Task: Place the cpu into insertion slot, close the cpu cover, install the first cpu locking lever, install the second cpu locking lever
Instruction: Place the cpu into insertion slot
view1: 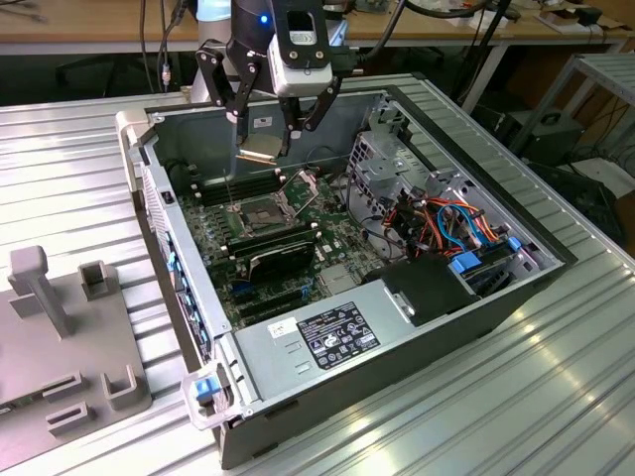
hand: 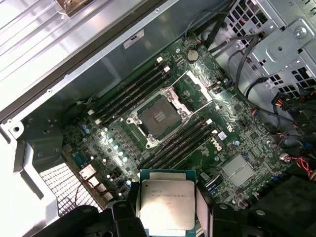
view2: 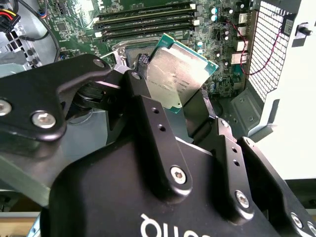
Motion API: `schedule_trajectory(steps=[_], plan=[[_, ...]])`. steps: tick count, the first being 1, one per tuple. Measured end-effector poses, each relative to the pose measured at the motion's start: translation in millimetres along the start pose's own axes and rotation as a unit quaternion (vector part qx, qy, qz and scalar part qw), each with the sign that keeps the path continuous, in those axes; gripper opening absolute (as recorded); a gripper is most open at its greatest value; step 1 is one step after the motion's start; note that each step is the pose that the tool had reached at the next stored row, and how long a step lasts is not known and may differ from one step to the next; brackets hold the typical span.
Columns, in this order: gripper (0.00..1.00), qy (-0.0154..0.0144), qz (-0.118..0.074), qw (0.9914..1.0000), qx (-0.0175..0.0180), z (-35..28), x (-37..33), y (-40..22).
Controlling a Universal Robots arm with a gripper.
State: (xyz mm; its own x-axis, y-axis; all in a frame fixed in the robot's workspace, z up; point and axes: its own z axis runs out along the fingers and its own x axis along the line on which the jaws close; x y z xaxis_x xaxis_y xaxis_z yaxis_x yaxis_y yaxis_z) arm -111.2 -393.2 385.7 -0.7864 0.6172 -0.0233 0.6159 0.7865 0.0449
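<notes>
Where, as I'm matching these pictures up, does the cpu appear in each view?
Exterior view: the cpu hangs in the pincer above the green board.
Second wrist view: tilted, clamped close to the camera.
First wrist view: face-on, in the foreground.
Shared landmark: the insertion slot, open on the board.

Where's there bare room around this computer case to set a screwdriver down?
Bare tabletop lies beyond the case on the exterior view's right. Inside is crowded: memory sticks flank the insertion slot, cables fill one corner, and the gripper holds the cpu above.
</notes>
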Motion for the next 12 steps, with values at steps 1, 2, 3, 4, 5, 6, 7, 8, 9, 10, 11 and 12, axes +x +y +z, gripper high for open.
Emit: schedule_trajectory(steps=[1, 2, 3, 4, 5, 6, 7, 8, 9, 10, 11, 12], plan=[[0.54, 0.0000, 0.000, 1.00000, 0.0000, 0.0, 0.0, 0.0], [0.54, 0.0000, 0.000, 1.00000, 0.0000, 0.0, 0.0, 0.0], [0.54, 0.0000, 0.000, 1.00000, 0.0000, 0.0, 0.0, 0.0], [0.54, 0.0000, 0.000, 1.00000, 0.0000, 0.0, 0.0, 0.0], [0.54, 0.0000, 0.000, 1.00000, 0.0000, 0.0, 0.0, 0.0], [0.54, -0.0001, 0.002, 1.00000, 0.0001, 0.0, 0.0, 0.0], [0.54, -0.0002, 0.004, 0.99999, 0.0001, 0.1, -0.1, 0.0], [0.54, -0.0005, 0.011, 0.99994, 0.0002, 0.2, -0.1, 0.0], [0.54, -0.0007, 0.017, 0.99986, 0.0003, 0.4, 0.0, 0.0], [0.54, -0.0010, 0.022, 0.99975, 0.0005, 0.4, 0.0, 0.0], [0.54, -0.0013, 0.030, 0.99955, 0.0007, 0.5, 0.0, 0.0], [0.54, -0.0016, 0.035, 0.99939, 0.0008, 0.5, 0.0, 0.0]])
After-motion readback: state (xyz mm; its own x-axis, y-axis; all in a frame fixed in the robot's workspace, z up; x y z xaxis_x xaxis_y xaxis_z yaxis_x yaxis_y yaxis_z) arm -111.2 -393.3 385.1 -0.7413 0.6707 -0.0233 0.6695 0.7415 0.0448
